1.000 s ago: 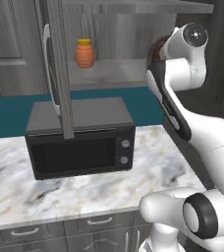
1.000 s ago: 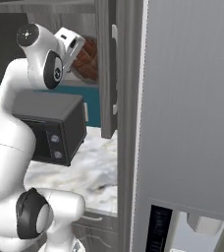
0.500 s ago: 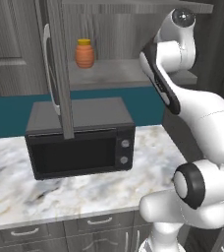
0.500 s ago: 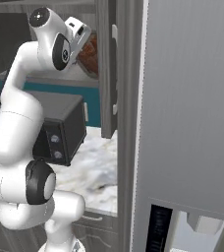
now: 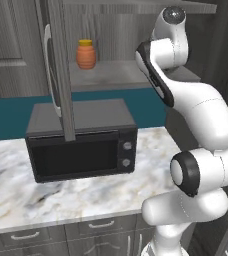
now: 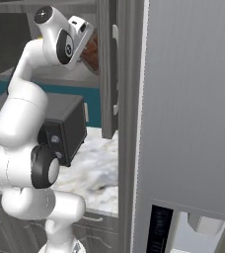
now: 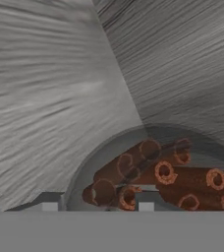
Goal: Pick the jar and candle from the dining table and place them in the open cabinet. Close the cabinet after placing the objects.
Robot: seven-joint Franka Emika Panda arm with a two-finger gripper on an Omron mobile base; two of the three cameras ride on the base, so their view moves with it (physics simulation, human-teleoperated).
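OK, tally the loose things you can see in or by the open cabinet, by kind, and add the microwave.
Orange bottle on the shelf: 1
Jar of reddish-brown sticks, right at the gripper: 1
Microwave on the marble counter: 1
Total: 3

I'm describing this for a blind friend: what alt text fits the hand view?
A round glass jar of reddish-brown rolled sticks sits close below the camera, between the gripper tips. Behind it, grey wood-grain cabinet surfaces meet at a corner.
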